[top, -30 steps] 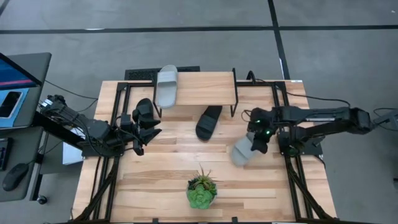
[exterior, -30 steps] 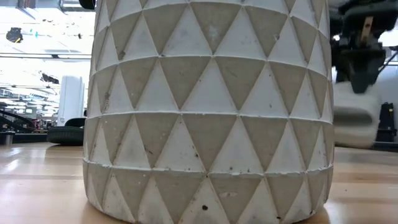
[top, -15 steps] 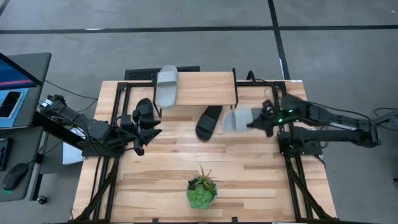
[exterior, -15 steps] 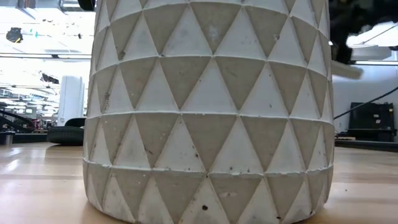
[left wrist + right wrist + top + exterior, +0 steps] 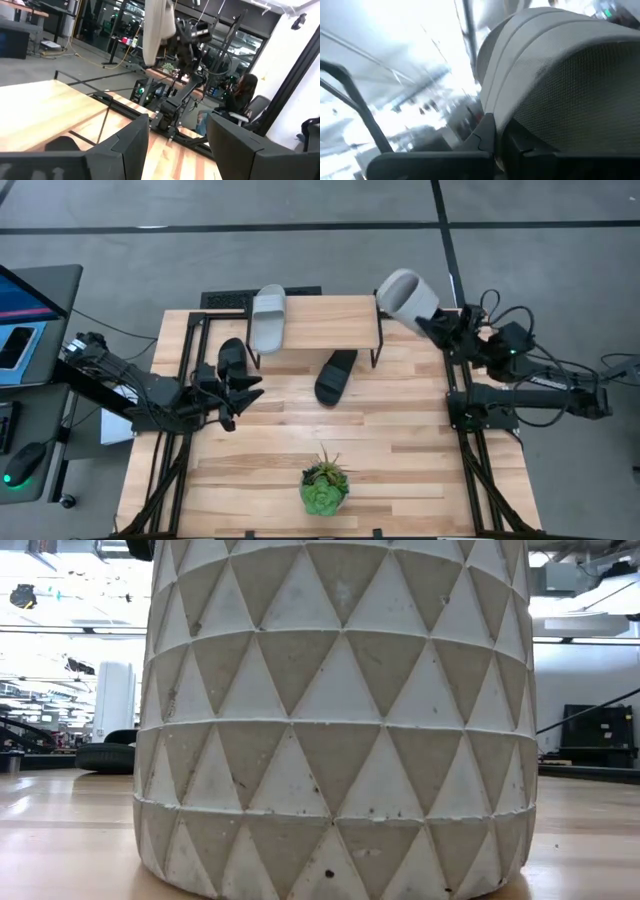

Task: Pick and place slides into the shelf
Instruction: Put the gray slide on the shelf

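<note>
Gripping light grey slide (image 5: 403, 295), right gripper (image 5: 441, 327) raised.

Shelf (image 5: 320, 320) right half seemingly free

Low view: a pale concrete planter pot with triangle relief (image 5: 340, 710) fills the middle of the frame, its top cut off, hiding shelf, slides and both arms.

Right wrist view: the light grey rubber slide (image 5: 560, 80) runs off at 3 o'clock; the background is smeared.

High view: the right gripper (image 5: 447, 330) has its jaws on the light grey slide.
</note>
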